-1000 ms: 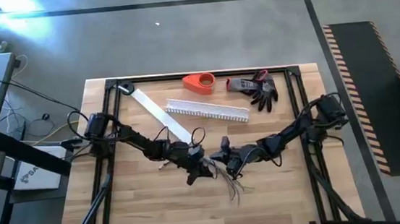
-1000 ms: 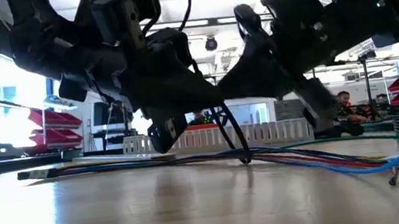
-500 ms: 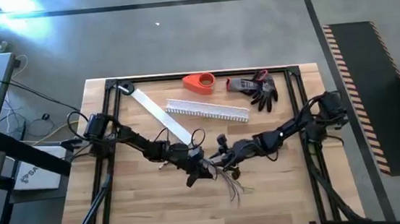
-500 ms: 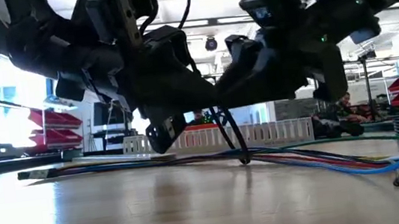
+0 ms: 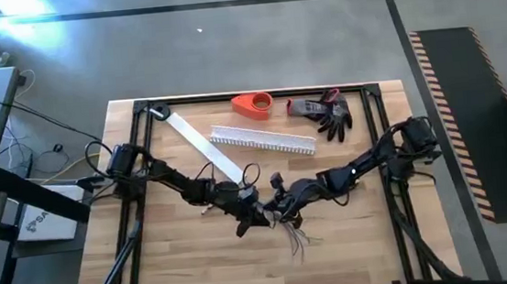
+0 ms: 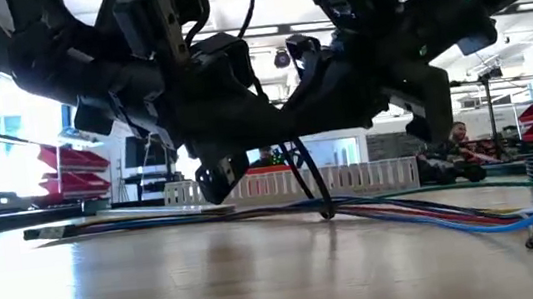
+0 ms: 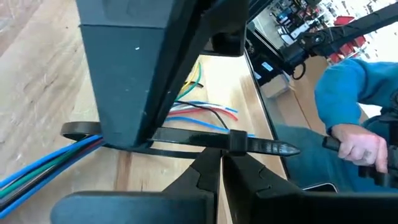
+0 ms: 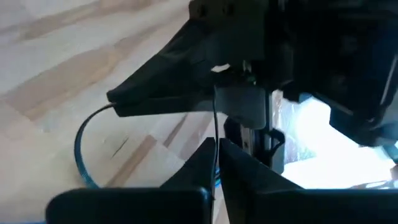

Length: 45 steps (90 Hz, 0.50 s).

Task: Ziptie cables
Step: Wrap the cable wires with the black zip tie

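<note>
Several thin cables (image 5: 295,238) lie on the wooden table near its middle, with their splayed ends toward the near edge. In the low view they run along the tabletop (image 6: 425,214). A black zip tie (image 7: 186,140) loops around them (image 6: 319,196); its loop reaches down to the table. My left gripper (image 5: 262,217) and my right gripper (image 5: 277,204) meet tip to tip just above the bundle, each shut on the zip tie. The wrist views show both pairs of fingers closed (image 7: 221,163), (image 8: 216,163). My left gripper pinches the zip tie's strap (image 7: 214,144) between its two fingers, right beside the square head (image 7: 238,142). The fingers lie across the strap, which sits level above the cables. My right gripper pinches a thin stretch of the strap (image 8: 214,134) between its two fingers, below the head (image 8: 239,102). The strap runs straight from the fingers up to the head.
A white slotted channel (image 5: 262,139) and a flat white strip (image 5: 200,145) lie toward the far side, with a red object (image 5: 252,105) and dark gloves (image 5: 326,111) behind them. A person's hand and blue sleeve (image 7: 357,146) show beyond the table edge.
My right gripper has moved toward the table's left, closing in on my left gripper and the zip tie. The cables and the zip tie's loop have stayed where they were.
</note>
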Tool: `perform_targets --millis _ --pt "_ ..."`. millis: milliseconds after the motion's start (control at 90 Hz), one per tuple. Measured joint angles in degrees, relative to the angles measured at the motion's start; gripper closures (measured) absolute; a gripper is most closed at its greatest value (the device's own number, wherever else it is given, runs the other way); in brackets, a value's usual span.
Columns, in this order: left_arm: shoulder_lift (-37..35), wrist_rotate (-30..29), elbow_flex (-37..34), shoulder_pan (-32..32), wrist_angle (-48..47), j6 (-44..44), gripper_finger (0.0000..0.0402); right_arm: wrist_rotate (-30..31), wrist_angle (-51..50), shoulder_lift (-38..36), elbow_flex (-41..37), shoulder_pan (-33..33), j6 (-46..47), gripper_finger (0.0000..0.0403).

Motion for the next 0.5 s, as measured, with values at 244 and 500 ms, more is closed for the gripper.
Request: perform_targets --millis 244,500 --pt "0.0 1.1 0.0 0.2 0.1 -0.5 0.0401 2.7 2.9 0.0 0.0 2.8 -7.9 0.0403" --pt "0.0 2.6 0.0 0.9 0.3 -0.9 0.0401 6.2 5.5 0.0 0.0 5.6 -10.9 0.0403"
